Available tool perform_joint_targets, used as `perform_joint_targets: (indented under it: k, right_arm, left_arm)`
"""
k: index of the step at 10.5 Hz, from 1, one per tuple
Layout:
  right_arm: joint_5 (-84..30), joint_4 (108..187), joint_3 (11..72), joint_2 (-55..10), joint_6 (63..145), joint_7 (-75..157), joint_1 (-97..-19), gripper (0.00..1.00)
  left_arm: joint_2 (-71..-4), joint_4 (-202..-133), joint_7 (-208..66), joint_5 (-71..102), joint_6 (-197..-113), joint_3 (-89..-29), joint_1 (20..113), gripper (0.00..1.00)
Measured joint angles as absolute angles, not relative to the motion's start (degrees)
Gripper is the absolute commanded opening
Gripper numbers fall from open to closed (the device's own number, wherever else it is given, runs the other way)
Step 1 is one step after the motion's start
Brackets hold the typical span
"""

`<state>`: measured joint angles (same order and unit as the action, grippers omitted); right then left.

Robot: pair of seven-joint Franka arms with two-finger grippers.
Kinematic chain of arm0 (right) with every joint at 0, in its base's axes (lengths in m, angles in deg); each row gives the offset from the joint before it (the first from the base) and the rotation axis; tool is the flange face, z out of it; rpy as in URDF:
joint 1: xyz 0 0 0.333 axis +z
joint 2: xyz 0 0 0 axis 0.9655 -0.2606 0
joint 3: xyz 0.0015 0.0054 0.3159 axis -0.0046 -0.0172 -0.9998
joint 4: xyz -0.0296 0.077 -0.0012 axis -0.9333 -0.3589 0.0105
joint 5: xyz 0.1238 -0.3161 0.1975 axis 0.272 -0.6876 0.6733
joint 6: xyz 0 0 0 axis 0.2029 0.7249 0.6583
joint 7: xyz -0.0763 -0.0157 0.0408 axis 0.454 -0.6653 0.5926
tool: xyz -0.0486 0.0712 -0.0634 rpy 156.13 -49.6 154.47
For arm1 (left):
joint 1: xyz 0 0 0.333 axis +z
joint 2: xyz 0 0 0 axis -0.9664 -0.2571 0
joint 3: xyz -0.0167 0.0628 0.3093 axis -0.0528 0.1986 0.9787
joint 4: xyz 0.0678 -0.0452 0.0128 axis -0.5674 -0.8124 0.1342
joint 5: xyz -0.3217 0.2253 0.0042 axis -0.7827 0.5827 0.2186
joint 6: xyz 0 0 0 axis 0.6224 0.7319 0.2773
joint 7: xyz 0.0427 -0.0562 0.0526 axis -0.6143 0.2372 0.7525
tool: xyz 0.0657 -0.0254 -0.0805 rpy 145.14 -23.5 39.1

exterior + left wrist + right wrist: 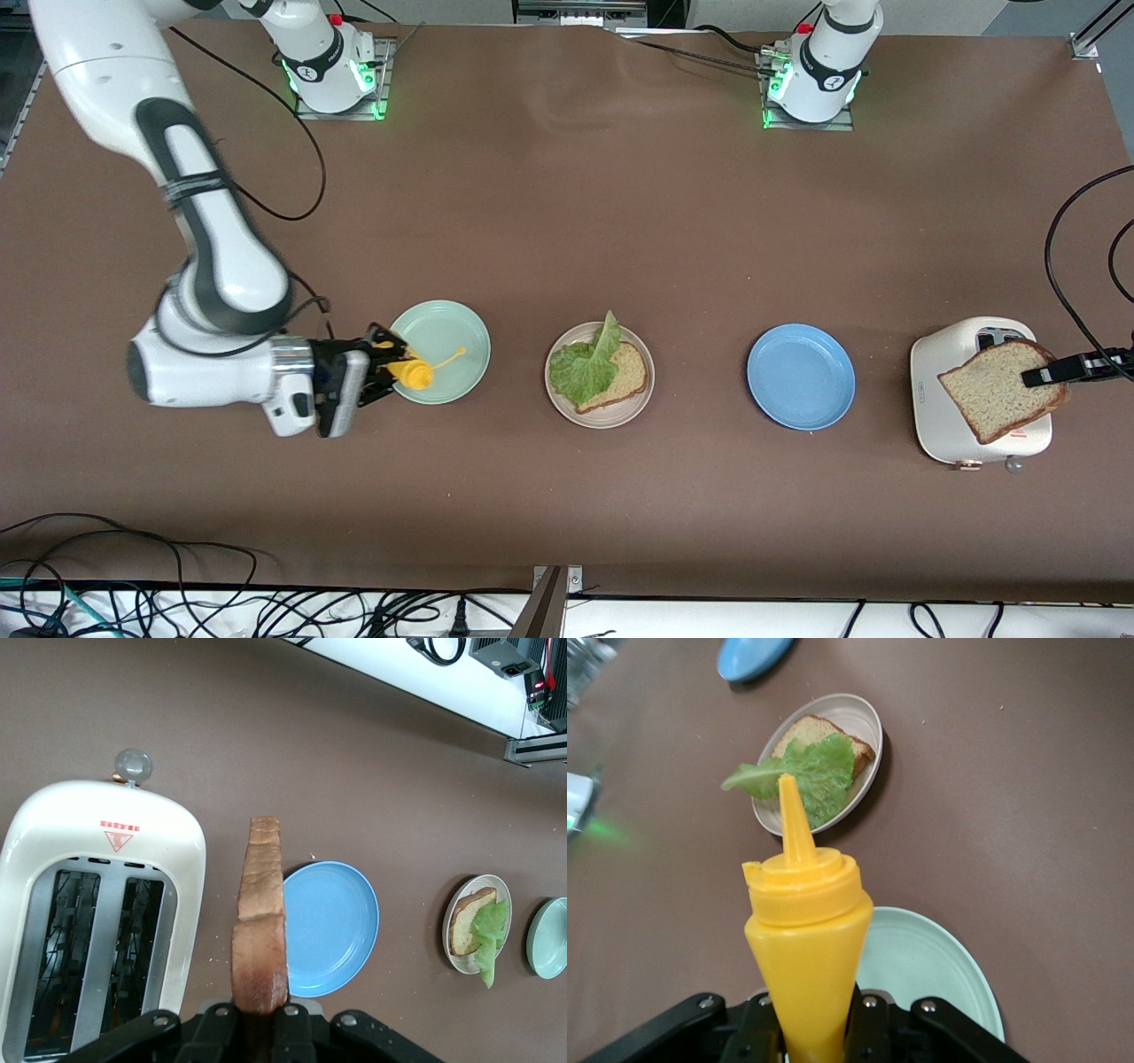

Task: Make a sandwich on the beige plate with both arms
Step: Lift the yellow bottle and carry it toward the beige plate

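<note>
The beige plate (pixel 600 420) (pixel 868 718) sits mid-table with one brown bread slice (pixel 625 372) (pixel 824 731) on it. A ruffled green lettuce leaf (pixel 585 368) (pixel 815 771) lies over that slice. My left gripper (pixel 1036 377) (pixel 257 1028) is shut on a second bread slice (pixel 997 390) (pixel 261 921), held on edge over the white toaster (pixel 939 425) (pixel 115 850). Over the rim of the mint-green plate (pixel 452 341) (pixel 930 966), my right gripper (pixel 381 368) (pixel 811 1023) is shut on a yellow squeeze bottle (pixel 412 372) (pixel 806 930), nozzle pointing toward the beige plate.
A blue plate (pixel 800 377) (pixel 328 930) lies between the beige plate and the toaster, with nothing on it. The toaster's two slots show bare in the left wrist view. Cables run along the table edge nearest the front camera and at the left arm's end.
</note>
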<state>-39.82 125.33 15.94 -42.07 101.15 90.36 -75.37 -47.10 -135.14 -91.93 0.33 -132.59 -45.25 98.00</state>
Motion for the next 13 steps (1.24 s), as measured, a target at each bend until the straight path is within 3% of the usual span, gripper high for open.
perform_joint_targets:
  k: [3,10,13]
  right_arm:
    - [-55.31,122.21,15.85,-42.04,102.21,76.52,-65.90,0.00]
    - [-84.65,121.95,16.38,-42.16,101.74,64.93,-51.89,0.00]
    - [-90.20,121.93,22.71,-42.37,100.08,62.51,-43.33,0.00]
  left_arm:
    - [-47.10,-135.19,-91.93,0.32,-132.58,-45.28,98.04,0.00]
    - [-47.11,-135.32,-91.93,0.32,-132.57,-45.31,98.10,0.00]
    - [-47.12,-135.34,-91.93,0.32,-132.57,-45.32,98.11,0.00]
